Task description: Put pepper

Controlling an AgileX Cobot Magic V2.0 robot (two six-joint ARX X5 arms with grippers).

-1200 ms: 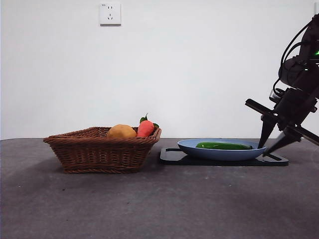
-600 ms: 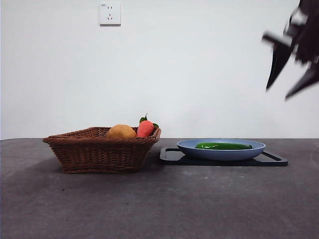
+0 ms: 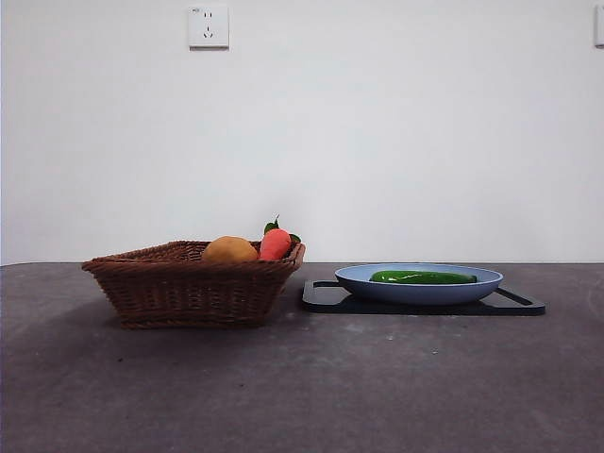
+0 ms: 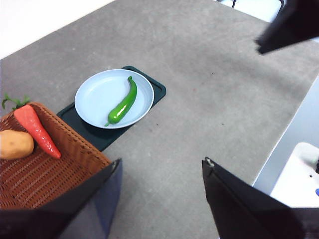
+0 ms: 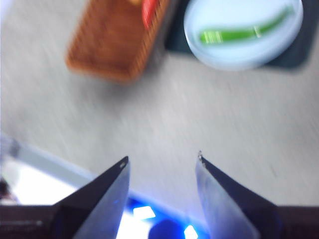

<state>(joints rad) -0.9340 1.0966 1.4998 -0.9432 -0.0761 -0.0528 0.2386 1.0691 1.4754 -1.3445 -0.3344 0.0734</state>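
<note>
- The pepper (image 3: 422, 277) is lying flat in the blue plate (image 3: 363, 280), which is sitting on a dark tray (image 3: 326, 297) toward the table's (image 3: 302, 396) right side, beside the wicker basket (image 3: 189, 288).
- The left gripper (image 4: 159, 172) is hanging high over the table, jaws parted wide, holding nothing.
- The right gripper (image 5: 160, 159) is also hanging well above, jaws spread, gripping nothing; this view is blurring.
- Judgement: the pepper is looking light, glossy and likely slippery, slightly curved; gripping across its thicker middle is appearing safest, with moderate squeeze.
</note>
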